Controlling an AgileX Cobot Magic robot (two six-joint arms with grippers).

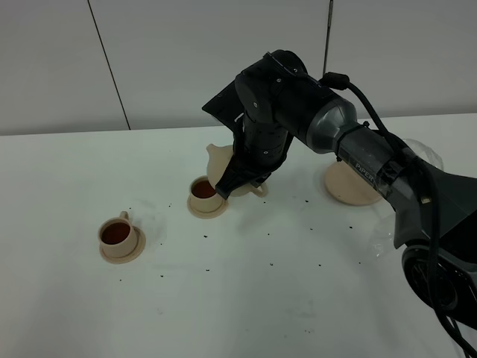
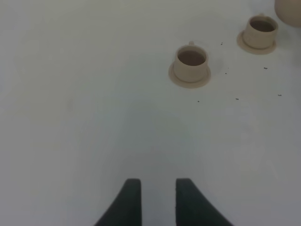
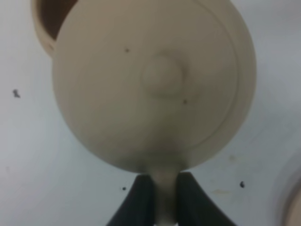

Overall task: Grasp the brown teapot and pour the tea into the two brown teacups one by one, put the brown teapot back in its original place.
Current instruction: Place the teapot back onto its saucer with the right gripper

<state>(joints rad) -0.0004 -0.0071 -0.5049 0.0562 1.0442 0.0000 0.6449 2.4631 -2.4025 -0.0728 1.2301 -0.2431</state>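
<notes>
White tabletop [image 1: 246,298] fills your view, speckled with small dark crumbs and backed by a pale panelled wall. Your right gripper [image 3: 159,190] is pinching the loop handle of the brown teapot [image 1: 218,162], jaws pressed tight on either side of it. You can see the pot held above the tabletop, its spout behind the nearer-centre teacup [image 1: 203,193], which sits on its small saucer with dark tea inside. From the right wrist view you look down on the knobbed lid [image 3: 162,75], with that cup's rim just showing beyond the pot. Your second teacup [image 1: 117,236] stands on its saucer well to the left, also holding dark tea. The large saucer [image 1: 350,186] lies bare on the right, partly behind the arm. Your left gripper [image 2: 158,200] hangs over bare tabletop, jaws slightly apart, gripping nothing.
</notes>
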